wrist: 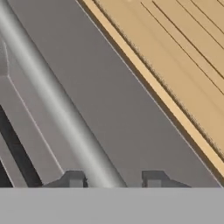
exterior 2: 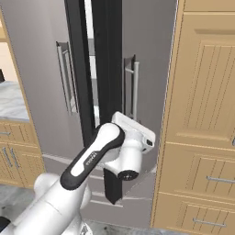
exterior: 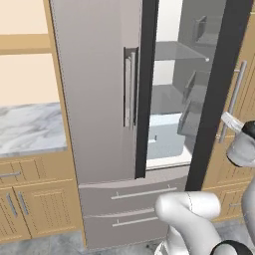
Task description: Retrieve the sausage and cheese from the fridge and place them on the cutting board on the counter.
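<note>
At the fridge (exterior: pixel 99 99), whose right door stands partly swung out with grey shelves showing in the gap, I have the tool (wrist: pixel 114 180) straddling that door's bar handle (wrist: pixel 57 109), fingertips spread either side and not yet pinching, which I judge is for pulling it wider. The arm (exterior 2: pixel 92 153) reaches forward at mid-height, elbow bent, hand level; sausage and cheese aren't visible through the gap, and the worktop (exterior: pixel 27 127) lies left.

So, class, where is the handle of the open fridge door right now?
In the hand view the door handle runs diagonally between the tool tips, beside the wooden cabinet.
</note>
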Controlling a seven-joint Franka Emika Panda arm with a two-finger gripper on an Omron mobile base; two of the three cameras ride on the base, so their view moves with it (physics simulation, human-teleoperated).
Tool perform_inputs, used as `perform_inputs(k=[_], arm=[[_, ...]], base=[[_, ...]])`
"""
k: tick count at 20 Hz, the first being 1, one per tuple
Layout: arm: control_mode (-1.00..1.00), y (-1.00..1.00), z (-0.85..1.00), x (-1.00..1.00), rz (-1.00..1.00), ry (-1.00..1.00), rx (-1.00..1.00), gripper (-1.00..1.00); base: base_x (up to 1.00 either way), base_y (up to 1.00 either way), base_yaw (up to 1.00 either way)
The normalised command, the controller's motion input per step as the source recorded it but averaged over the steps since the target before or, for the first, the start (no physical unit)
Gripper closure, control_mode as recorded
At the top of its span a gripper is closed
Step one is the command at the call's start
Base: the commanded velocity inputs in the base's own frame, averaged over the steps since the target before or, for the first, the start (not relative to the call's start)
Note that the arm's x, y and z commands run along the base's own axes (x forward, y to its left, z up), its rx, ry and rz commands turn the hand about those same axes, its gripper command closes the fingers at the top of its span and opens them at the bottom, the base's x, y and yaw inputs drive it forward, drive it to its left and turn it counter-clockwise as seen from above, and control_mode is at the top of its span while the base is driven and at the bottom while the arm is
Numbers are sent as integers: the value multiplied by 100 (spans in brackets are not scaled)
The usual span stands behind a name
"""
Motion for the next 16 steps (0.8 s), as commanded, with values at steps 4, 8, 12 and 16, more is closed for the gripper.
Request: perform_inputs(k=[4,8,12,16], arm=[[-100,-34,61,-100,0,-14,14,-100],[-100,12,37,-100,0,-18,-1,-100],[-100,70,28,-100,0,-11,-15,-100],[-100,100,92,-91,2,0,-27,-100]], base=[[0,0,0],[0,0,0],[0,0,0],[0,0,0]])
